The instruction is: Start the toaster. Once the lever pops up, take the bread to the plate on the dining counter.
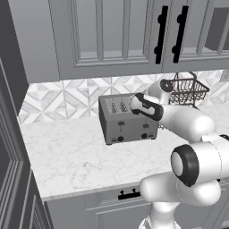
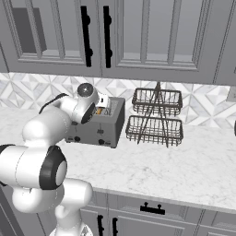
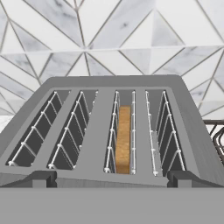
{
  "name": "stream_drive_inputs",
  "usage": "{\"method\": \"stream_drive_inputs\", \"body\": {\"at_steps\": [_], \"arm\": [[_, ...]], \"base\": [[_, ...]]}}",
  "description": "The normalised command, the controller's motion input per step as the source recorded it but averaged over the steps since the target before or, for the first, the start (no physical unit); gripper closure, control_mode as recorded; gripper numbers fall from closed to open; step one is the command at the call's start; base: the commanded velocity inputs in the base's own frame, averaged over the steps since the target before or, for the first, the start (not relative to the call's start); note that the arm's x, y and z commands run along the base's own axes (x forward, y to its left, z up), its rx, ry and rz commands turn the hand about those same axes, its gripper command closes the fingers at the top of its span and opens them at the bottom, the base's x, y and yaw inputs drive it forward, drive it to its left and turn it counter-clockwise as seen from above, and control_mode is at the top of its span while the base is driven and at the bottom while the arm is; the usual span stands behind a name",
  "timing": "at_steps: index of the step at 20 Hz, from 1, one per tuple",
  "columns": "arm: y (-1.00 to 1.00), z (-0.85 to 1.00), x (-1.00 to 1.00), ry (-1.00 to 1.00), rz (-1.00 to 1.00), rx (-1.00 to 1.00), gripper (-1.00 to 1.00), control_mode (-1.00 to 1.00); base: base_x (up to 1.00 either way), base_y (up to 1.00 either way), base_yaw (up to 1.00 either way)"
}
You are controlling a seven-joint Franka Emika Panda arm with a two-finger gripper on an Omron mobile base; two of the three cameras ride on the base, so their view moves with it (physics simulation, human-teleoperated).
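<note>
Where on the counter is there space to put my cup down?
The marble worktop is bare in front of and left of the toaster, and in front of the wire basket rack. It is crowded between toaster and rack.

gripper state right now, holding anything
Gripper: open, holding nothing, poised over the toaster; the bread sits in a slot.

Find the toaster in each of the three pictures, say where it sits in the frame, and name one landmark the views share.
Left base view: the toaster stands at centre on the marble worktop, partly behind the arm.
Right base view: it stands left of centre, beside the wire basket rack.
Hand view: seen from above, it spans the lower half, with the bread in the third slot from the left.
Shared landmark: the diamond-patterned tile wall behind it.
</note>
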Motion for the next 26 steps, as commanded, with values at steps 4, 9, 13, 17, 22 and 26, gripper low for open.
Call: {"method": "stream_drive_inputs", "body": {"at_steps": [4, 9, 13, 17, 22, 26], "arm": [[0.0, 0.0, 0.0, 0.0, 0.0, 0.0, -1.0, -1.0], [0.0, 0.0, 0.0, 0.0, 0.0, 0.0, -1.0, -1.0], [0.0, 0.0, 0.0, 0.0, 0.0, 0.0, -1.0, -1.0], [0.0, 0.0, 0.0, 0.0, 0.0, 0.0, -1.0, -1.0], [0.0, 0.0, 0.0, 0.0, 0.0, 0.0, -1.0, -1.0], [0.0, 0.0, 0.0, 0.0, 0.0, 0.0, -1.0, -1.0]], "base": [[0.0, 0.0, 0.0], [0.0, 0.0, 0.0], [0.0, 0.0, 0.0], [0.0, 0.0, 0.0], [0.0, 0.0, 0.0], [0.0, 0.0, 0.0]]}}
